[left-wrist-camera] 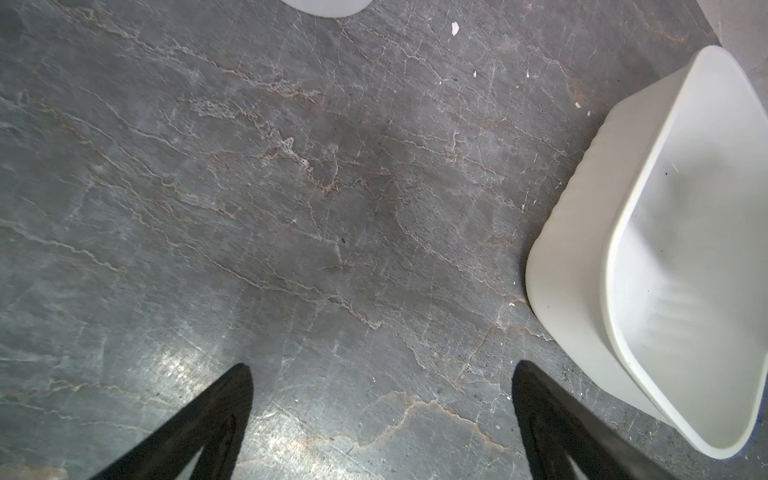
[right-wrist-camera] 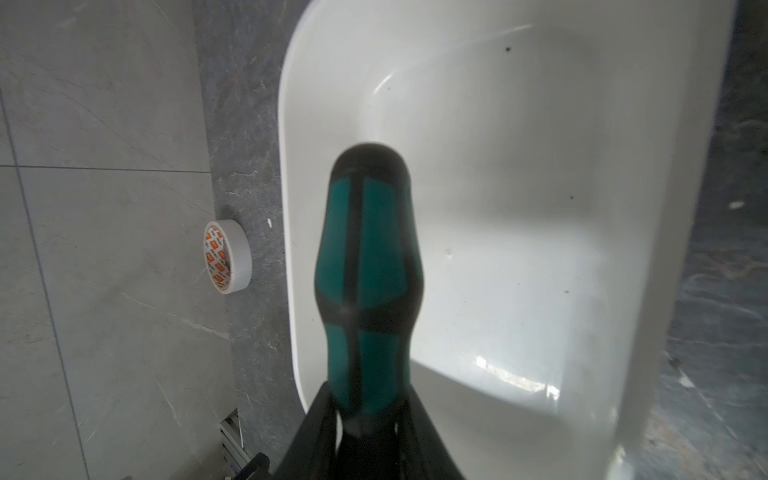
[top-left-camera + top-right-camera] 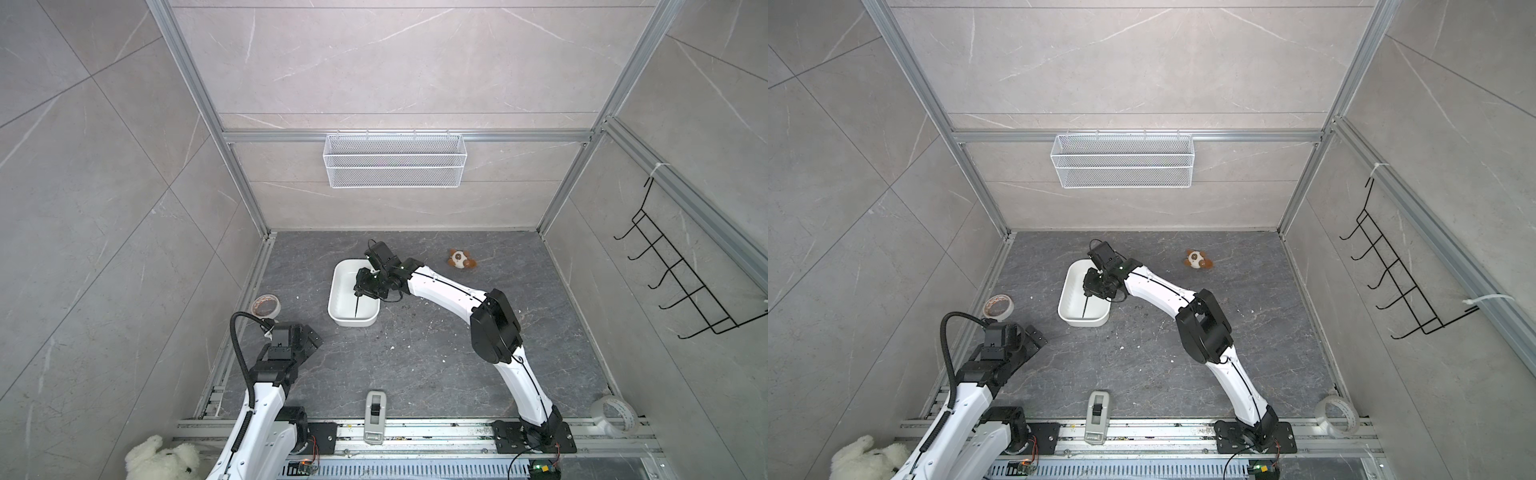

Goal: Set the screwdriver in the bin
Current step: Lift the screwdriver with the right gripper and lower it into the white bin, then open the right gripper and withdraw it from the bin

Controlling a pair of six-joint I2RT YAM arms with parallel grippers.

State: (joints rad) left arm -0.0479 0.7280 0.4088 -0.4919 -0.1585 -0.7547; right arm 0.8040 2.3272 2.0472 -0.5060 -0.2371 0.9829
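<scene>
My right gripper [image 2: 368, 399] is shut on the screwdriver [image 2: 365, 266], its black fingers on either side of the lower end of the green-and-black handle. The handle sticks out over the inside of the white bin [image 2: 519, 208]. In both top views this gripper [image 3: 360, 286] hangs over the bin [image 3: 332, 291], and the thin dark shaft [image 3: 356, 305] points down toward the bin's near end. My left gripper [image 1: 380, 368] is open and empty over bare floor, to the left of the bin [image 1: 582, 249] and nearer the front.
A tape roll [image 3: 266, 306] lies by the left wall. A small brown plush toy [image 3: 460, 259] sits right of the bin. A tape dispenser [image 3: 375, 415] and a clear tape roll [image 3: 613, 415] sit at the front. A wire basket [image 3: 395, 160] hangs on the back wall.
</scene>
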